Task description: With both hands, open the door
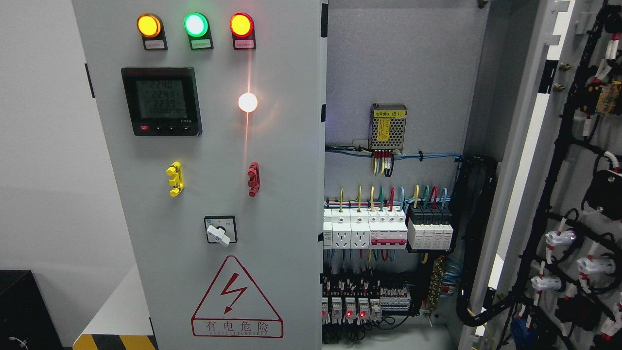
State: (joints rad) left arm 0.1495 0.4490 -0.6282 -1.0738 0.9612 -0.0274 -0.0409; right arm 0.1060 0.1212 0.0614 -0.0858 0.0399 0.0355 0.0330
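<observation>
No robot hand is seen anywhere in frame, so finger state cannot be told for either. Nearest, at the right edge, the opened right door is seen swung outward, its inner face carrying black wiring harnesses and white lamp backs. At centre-left the left door is seen closed; on it are mounted three lit indicator lamps (amber, green, red) along the top, a digital meter below them, a yellow handle, a red handle, a rotary switch and a red warning triangle at the bottom. Farther back, inside the cabinet, breakers are seen mid-frame and a power supply module above them. Hazard striping is visible at lower left.
</observation>
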